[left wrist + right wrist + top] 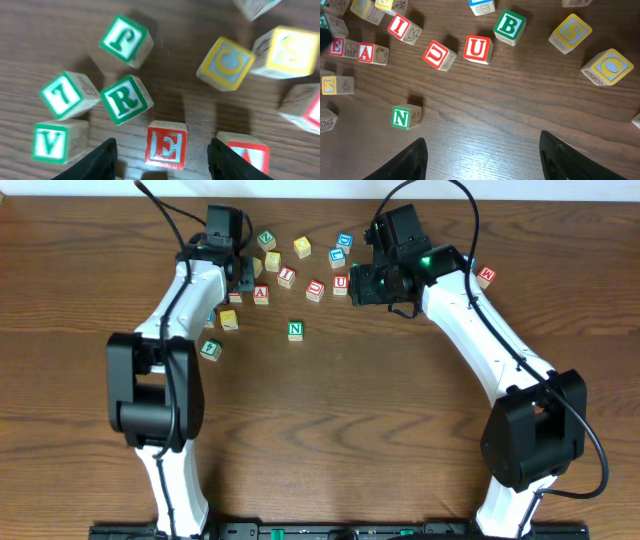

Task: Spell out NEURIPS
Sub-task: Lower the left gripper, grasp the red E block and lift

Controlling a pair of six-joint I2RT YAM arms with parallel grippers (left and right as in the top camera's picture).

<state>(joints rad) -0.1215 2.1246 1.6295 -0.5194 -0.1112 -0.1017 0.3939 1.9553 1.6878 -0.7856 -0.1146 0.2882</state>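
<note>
- The left gripper (162, 148) is open and holds nothing. The red E cube (167, 144) sits between its fingers with gaps either side, probably lined up for a grasp.
- The right gripper (482, 140) hangs wide open and empty.
- The green N cube (400, 117) sits apart from the other cubes (509, 26), apparently starting the word.

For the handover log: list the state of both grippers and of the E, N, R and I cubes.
left gripper: jaws open, E cube between them, not gripped.
right gripper: jaws open, empty.
E cube: lying free, red letter up.
N cube: lying apart from the others, green letter up.
R cube: lying free, turned askew, green letter up.
I cube: lying free, turned askew, red letter up.
</note>
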